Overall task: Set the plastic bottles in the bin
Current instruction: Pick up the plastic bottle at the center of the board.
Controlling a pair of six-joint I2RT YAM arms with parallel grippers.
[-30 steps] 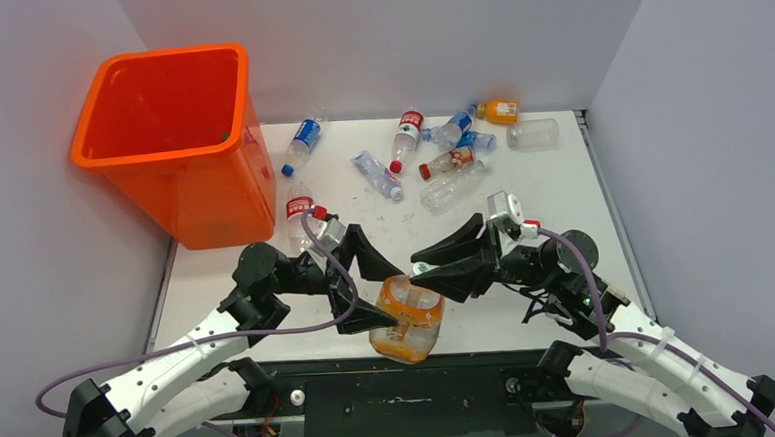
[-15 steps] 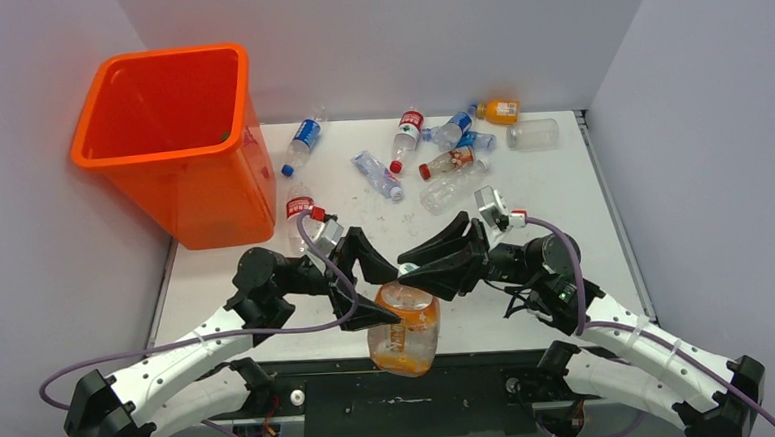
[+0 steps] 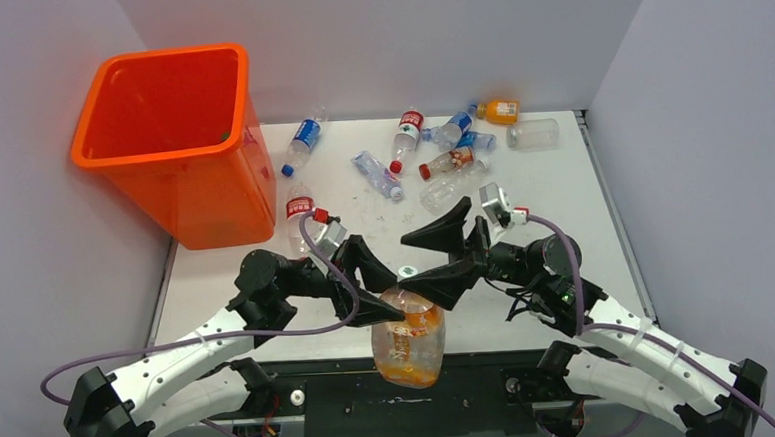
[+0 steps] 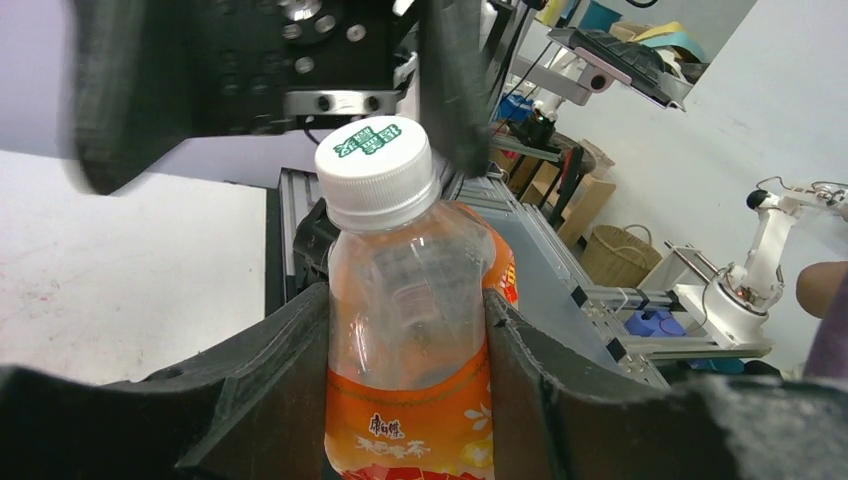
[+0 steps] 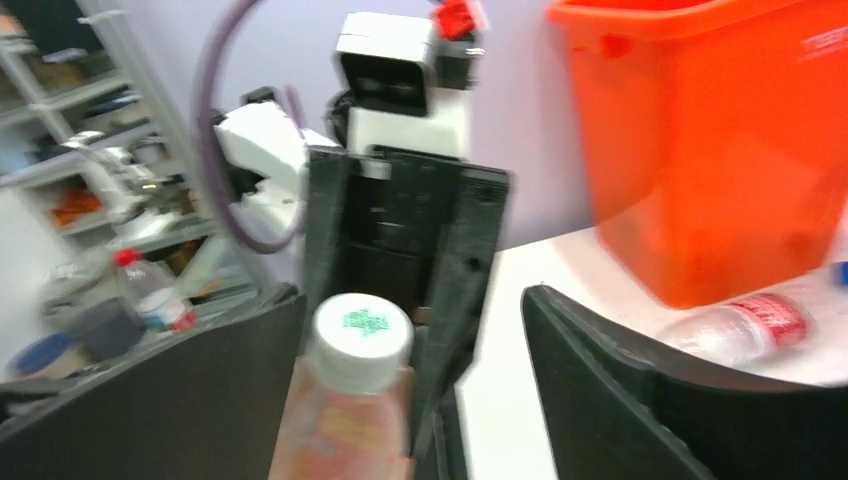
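I have the clear plastic bottle with an orange label and white cap (image 4: 405,400) pinched in the left gripper (image 3: 392,296). Its fingers press on both sides of the body, right where the label begins. The bottle is off the white table (image 3: 563,199), hanging at the near edge between the two arms, with its cap end toward the right gripper (image 5: 412,300). That gripper is spread, one finger on each side of the cap, and in its wrist view neither looks to be touching.

My first worry is the grip. The wall is thin and smooth and will likely give under the pads. If the bottle slides out here, I expect it to drop past the table edge, where neither arm can fetch it.

The second is the right fingers. They sit so close around the cap that a careless pull-back could clip it and twist the bottle in the left jaws. The two arms are also near enough to knock each other.

The tall bright-orange plastic bin (image 3: 212,188) stands well apart at the far left, and its rim is high. A low carry would strike the wall, and an early release would bounce the bottle off the rim. The other small plastic bottles (image 3: 440,146) lie along the far side.
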